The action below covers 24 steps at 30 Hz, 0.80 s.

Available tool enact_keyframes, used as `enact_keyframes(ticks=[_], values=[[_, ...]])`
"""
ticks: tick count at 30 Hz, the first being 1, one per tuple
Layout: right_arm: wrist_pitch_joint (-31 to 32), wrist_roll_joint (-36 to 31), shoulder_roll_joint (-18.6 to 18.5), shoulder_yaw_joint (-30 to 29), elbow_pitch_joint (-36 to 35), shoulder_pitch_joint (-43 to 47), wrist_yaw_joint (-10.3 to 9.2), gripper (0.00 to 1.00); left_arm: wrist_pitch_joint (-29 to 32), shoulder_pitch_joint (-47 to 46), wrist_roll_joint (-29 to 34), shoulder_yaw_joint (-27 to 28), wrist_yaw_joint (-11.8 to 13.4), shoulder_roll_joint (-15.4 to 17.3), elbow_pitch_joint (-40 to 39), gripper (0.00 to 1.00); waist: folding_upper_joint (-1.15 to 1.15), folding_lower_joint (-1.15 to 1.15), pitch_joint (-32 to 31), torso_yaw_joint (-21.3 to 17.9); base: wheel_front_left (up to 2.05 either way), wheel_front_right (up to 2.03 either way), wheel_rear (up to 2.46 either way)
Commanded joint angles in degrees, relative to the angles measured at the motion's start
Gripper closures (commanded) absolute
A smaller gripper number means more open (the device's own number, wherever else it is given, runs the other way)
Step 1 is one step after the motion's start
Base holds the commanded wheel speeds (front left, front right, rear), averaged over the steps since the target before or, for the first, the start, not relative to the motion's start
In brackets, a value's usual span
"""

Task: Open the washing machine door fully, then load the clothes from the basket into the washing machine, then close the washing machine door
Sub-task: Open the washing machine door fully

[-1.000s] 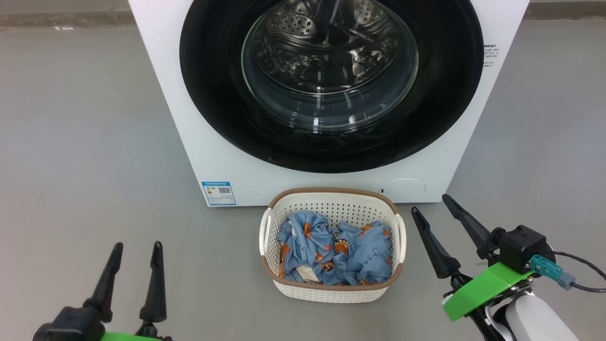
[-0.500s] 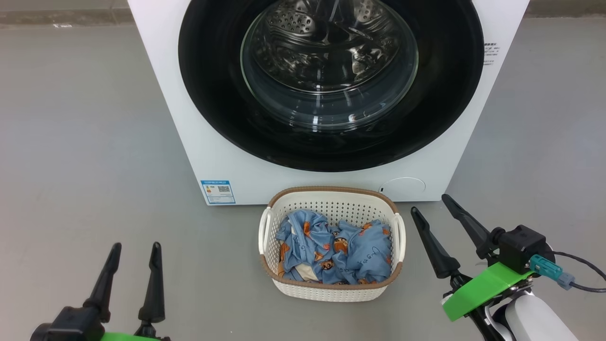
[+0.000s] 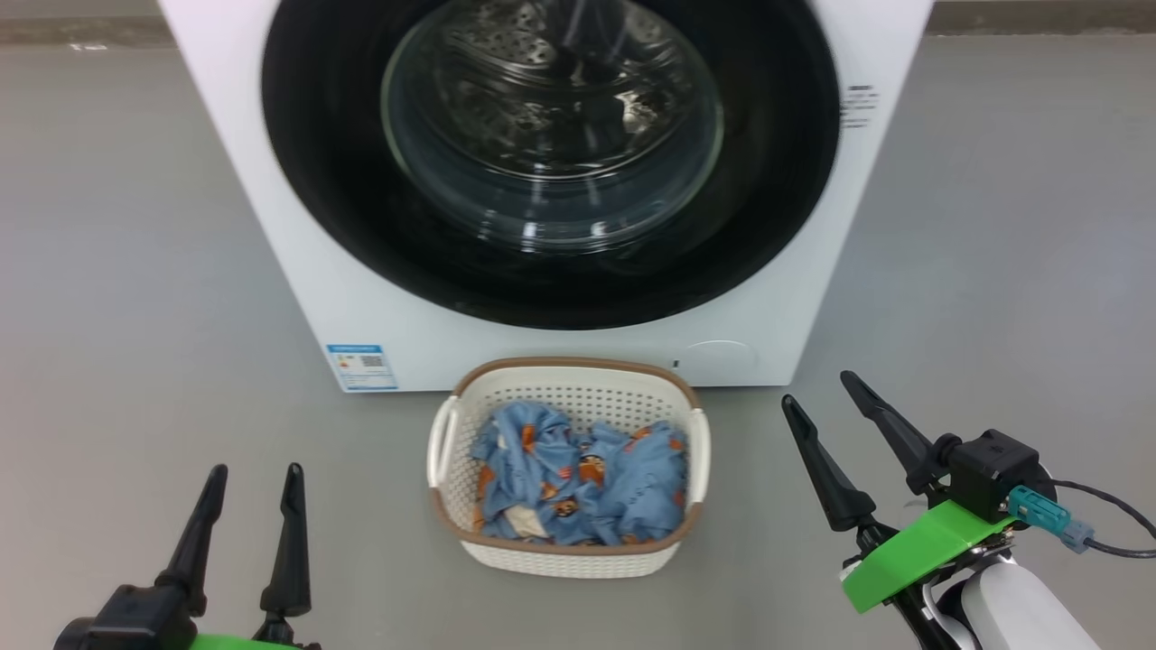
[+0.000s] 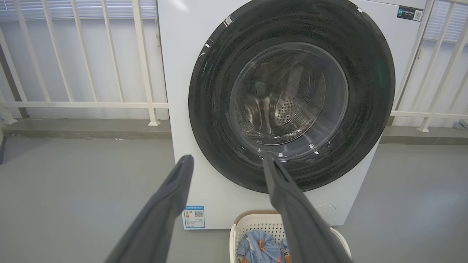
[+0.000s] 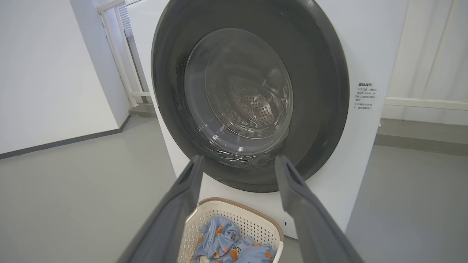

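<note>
Step 1 of 3, not begun: washing machine door (image 3: pixel 551 153) shut, upper centre of head view. Left gripper (image 3: pixel 256 471) lower left, right gripper (image 3: pixel 817 388) lower right, both spread, holding nothing. Basket (image 3: pixel 569 366) w/ clothes (image 3: pixel 578 487) lower centre. Next, prob.: reach 1 gripper to door edge & pull; handle side unclear.

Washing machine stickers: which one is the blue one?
The small sticker at the bottom left corner of the washing machine front, near the basket. The other label, higher on the right, is only dark writing on white.
</note>
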Motion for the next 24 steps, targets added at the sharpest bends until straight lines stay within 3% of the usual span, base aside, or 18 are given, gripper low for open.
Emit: enact_keyframes(ticks=[1,12,24], values=[[-0.70,0.02,-0.16,0.61,-1.22,-1.78,-0.06,0.00,-0.54,-1.81,-0.09,1.77,-0.19,0.74,-1.18,0.00,0.00,0.00,0.00,0.00,1.23,1.23,-2.46],[-0.70,0.16,-0.23,0.43,-1.24,-1.96,-0.06,0.00,-0.54,-1.90,-1.63,1.65,-0.19,0.59,-1.15,0.00,0.00,0.00,0.41,0.09,0.92,0.92,-1.85],[-0.70,0.31,-0.10,0.49,-1.21,-1.79,-0.06,0.00,-0.54,-2.08,-2.24,1.53,-0.19,0.72,-0.79,0.00,0.00,0.00,0.27,0.13,0.13,0.13,-0.27]])
